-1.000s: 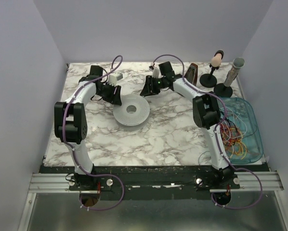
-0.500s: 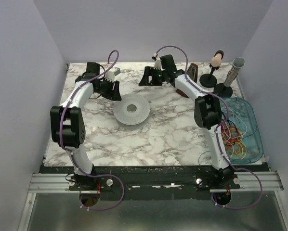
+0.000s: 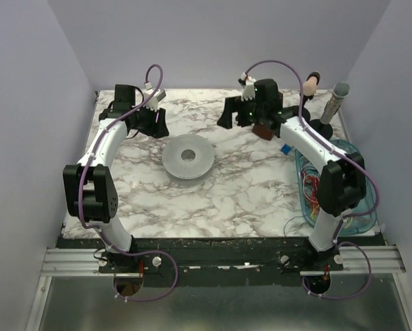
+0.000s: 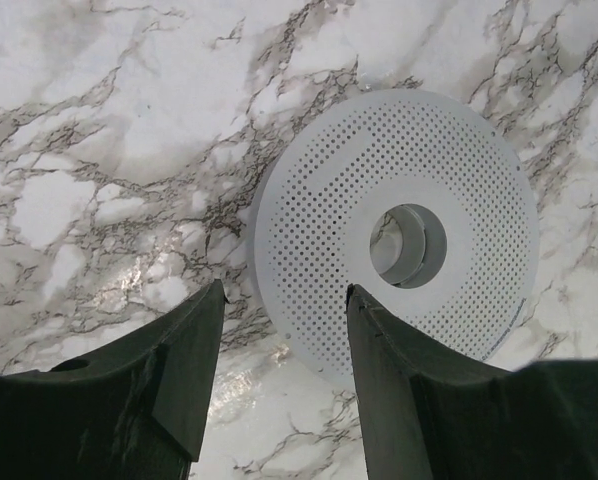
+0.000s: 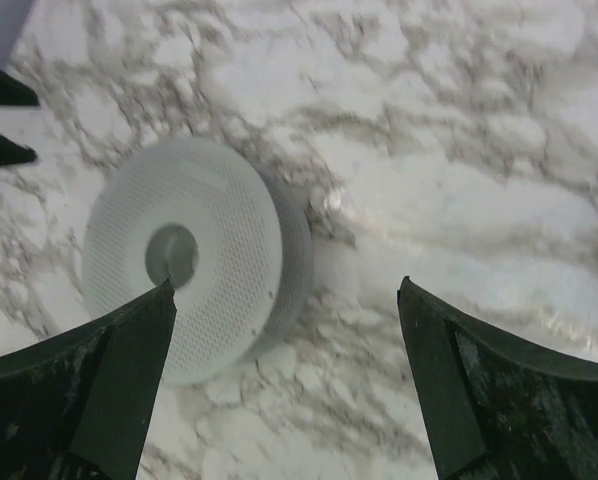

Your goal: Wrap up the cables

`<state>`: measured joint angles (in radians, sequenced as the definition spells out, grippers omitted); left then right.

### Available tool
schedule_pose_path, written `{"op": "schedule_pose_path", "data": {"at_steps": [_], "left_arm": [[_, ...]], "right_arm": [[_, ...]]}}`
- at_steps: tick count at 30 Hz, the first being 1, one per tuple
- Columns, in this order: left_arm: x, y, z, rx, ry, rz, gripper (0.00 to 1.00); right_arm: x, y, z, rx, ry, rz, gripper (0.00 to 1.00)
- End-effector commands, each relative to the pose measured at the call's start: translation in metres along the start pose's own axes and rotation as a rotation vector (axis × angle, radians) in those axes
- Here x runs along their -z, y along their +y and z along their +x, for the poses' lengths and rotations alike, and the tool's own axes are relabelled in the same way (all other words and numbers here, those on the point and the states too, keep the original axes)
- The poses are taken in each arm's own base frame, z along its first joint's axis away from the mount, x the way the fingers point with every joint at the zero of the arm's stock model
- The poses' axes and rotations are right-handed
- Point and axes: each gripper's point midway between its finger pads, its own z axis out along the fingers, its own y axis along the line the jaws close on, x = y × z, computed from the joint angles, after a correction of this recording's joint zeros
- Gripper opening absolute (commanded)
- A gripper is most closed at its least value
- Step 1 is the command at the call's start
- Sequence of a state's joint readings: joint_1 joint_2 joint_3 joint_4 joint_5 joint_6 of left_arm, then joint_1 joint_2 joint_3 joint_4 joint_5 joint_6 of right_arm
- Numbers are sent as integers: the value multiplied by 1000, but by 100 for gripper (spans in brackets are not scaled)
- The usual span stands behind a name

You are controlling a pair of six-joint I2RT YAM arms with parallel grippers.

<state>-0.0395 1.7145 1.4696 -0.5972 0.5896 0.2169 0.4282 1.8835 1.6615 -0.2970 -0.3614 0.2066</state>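
Note:
The cables [image 3: 316, 191] are a tangle of thin red, orange, yellow and green wires lying in a teal tray [image 3: 363, 181] at the right table edge, partly hidden behind my right arm. A white perforated spool [image 3: 187, 158] lies flat mid-table, also seen as the spool [image 4: 399, 235] and the spool [image 5: 189, 255]. My left gripper [image 3: 155, 125] hovers behind and left of it. In its wrist view the left gripper [image 4: 284, 292] is open and empty. My right gripper [image 3: 229, 117] hangs behind and right of the spool. In its wrist view the right gripper [image 5: 286, 285] is wide open and empty.
Two microphones on round black stands [image 3: 306, 93] [image 3: 333, 105] stand at the back right corner. A brown object [image 3: 264, 129] sits under my right forearm, with a small blue item [image 3: 286, 148] near the tray. Grey walls enclose the marble table [image 3: 227, 193].
Both grippers have lifted and pulled back from the spool. The right jaws have opened wide, and the right arm has swung out over the tray.

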Motion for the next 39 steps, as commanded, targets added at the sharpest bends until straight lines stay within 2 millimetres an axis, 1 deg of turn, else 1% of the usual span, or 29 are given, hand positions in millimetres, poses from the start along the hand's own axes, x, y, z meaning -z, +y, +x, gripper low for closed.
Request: {"op": "schedule_pose_path", "data": {"at_steps": [1, 2, 4, 5, 6, 8, 10, 13, 17, 19, 21, 22, 23, 25, 26, 28, 31, 33, 36, 39], "left_arm": [[6, 4, 16, 25, 25, -35, 59], [4, 5, 20, 31, 34, -34, 58], [-1, 5, 30, 50, 59, -24, 56], [-4, 5, 36, 61, 74, -15, 56], [-8, 5, 42, 75, 91, -9, 55], [-11, 4, 48, 89, 105, 8, 55], [-14, 2, 52, 91, 107, 17, 56], [-19, 3, 61, 107, 124, 25, 56], [-26, 4, 70, 130, 142, 39, 56], [-29, 2, 73, 143, 151, 58, 56], [-32, 0, 75, 149, 153, 74, 55], [-33, 0, 75, 153, 155, 78, 54], [-34, 0, 75, 155, 156, 82, 54], [-35, -1, 73, 150, 153, 86, 54], [-35, -1, 72, 151, 151, 88, 54], [-35, -1, 71, 155, 150, 91, 54], [-35, -2, 70, 153, 147, 93, 54], [-34, -2, 70, 153, 146, 95, 54], [-34, -2, 68, 149, 144, 96, 54], [-33, -2, 67, 147, 143, 95, 53]], "right_arm": [[13, -38, 120, -54, 250, 158, 100], [13, -35, 136, -41, 283, 151, 100], [9, -31, 154, -8, 343, 148, 92], [4, -30, 159, -2, 370, 144, 84], [0, -29, 163, -15, 394, 140, 78], [-7, -32, 173, -57, 440, 151, 61], [-11, -36, 186, -79, 474, 168, 58], [-16, -36, 200, -101, 512, 151, 58], [-21, -30, 207, -104, 528, 135, 58], [-29, -31, 204, -108, 517, 136, 48], [-36, -32, 201, -114, 516, 136, 37], [-39, -32, 202, -119, 523, 133, 33], [-40, -32, 203, -122, 531, 132, 31], [-43, -31, 201, -122, 530, 125, 30], [-44, -30, 200, -118, 529, 114, 32], [-40, -30, 200, -107, 542, 116, 36], [-31, -31, 196, -52, 527, 121, 38], [-26, -27, 188, 12, 492, 108, 39], [-21, -20, 190, 88, 474, 96, 42], [-19, -19, 189, 80, 444, 116, 43]]}}
